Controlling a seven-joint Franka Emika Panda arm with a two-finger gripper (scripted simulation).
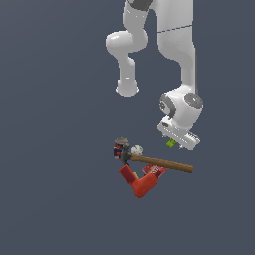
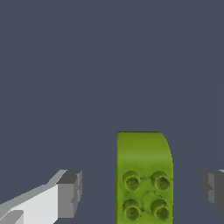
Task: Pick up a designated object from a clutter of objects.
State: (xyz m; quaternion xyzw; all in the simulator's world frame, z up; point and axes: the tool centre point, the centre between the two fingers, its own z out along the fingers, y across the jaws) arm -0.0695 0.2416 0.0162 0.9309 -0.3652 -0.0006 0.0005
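Observation:
The designated object, a small lime-green studded block (image 2: 144, 175), lies between my gripper's (image 2: 141, 191) two fingers. A gap shows on each side of it, so the gripper is open and not touching it. In the exterior view the green block (image 1: 171, 143) peeks out just under the white hand, where the gripper (image 1: 174, 141) hangs low and its fingers are mostly hidden. The clutter of objects sits toward the exterior view's left of the block: a brown-handled hammer (image 1: 162, 163), a red bent object (image 1: 142, 183), a red flat box (image 1: 156, 170) and small greyish bits (image 1: 121, 146).
The hammer's handle end (image 1: 188, 169) reaches to just below my hand in the exterior view. A plain dark grey floor (image 1: 55, 199) surrounds the heap. The arm's white links (image 1: 177, 45) rise behind the scene.

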